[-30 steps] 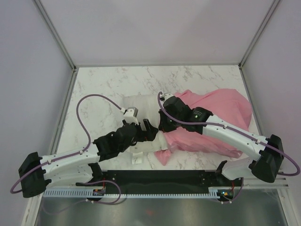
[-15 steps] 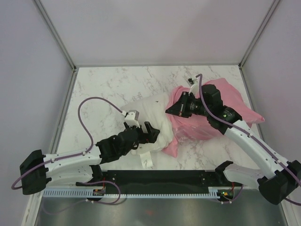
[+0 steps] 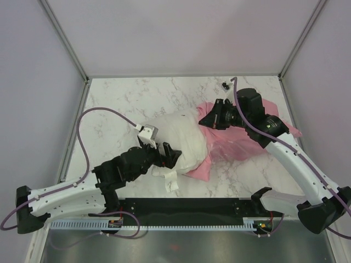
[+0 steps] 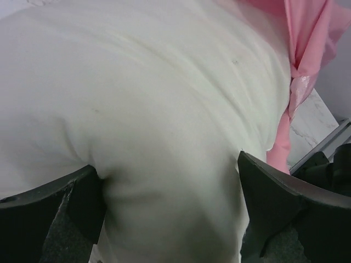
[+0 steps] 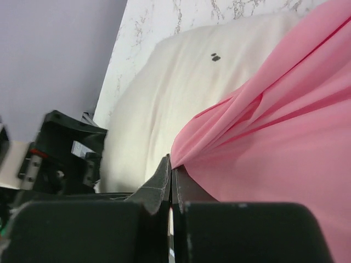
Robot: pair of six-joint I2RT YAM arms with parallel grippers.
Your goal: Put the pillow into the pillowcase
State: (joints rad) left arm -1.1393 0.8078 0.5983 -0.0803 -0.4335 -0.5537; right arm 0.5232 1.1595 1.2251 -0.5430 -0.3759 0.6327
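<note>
The left claw (image 4: 170, 192) stood at its widest. Its 2 dark fingers (image 4: 274, 203) straddled a bulge of the large, puffy, plain white pillow (image 3: 178, 137) and pressed into the soft cloth without pinching it. The right claw (image 5: 170, 178) was closed tight, its tips nipping a gathered edge of the shiny pink satin pillowcase (image 3: 241, 143). Smooth folds fanned out from that pinch.

There were 2 claws, 1 pillow and 1 pillowcase. The pillow lay mid-desk on the white marble-patterned desk (image 3: 126, 98), mostly bare. Its right end sat at the case's mouth, with pink cloth on both the far and near sides of that end. The rest of the case lay rumpled to the right.
</note>
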